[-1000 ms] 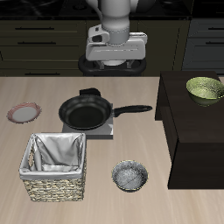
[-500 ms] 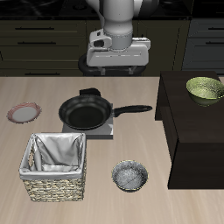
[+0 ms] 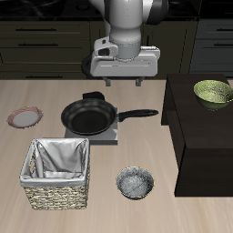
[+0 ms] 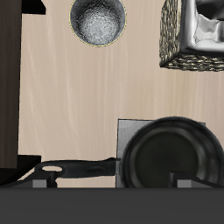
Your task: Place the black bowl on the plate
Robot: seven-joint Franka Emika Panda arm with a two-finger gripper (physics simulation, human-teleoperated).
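I have the tool [image 3: 123, 83] hanging above the frying pan [image 3: 89, 117], its fingers apart with nothing between them, as far as the small view lets me judge. The black bowl [image 3: 136, 182] sits on the counter [image 3: 136, 136] near its front edge, beside the wicker basket [image 3: 57, 172]. The plate [image 3: 25, 117] lies well apart, to one side of the pan.

The black bowl [image 3: 136, 182] is set near the front edge of the tabletop [image 3: 109, 196], beside a basket [image 3: 57, 172]. A frying pan [image 3: 90, 117] is placed farther back, between them. The plate [image 3: 25, 117] is found well apart, beyond the basket.
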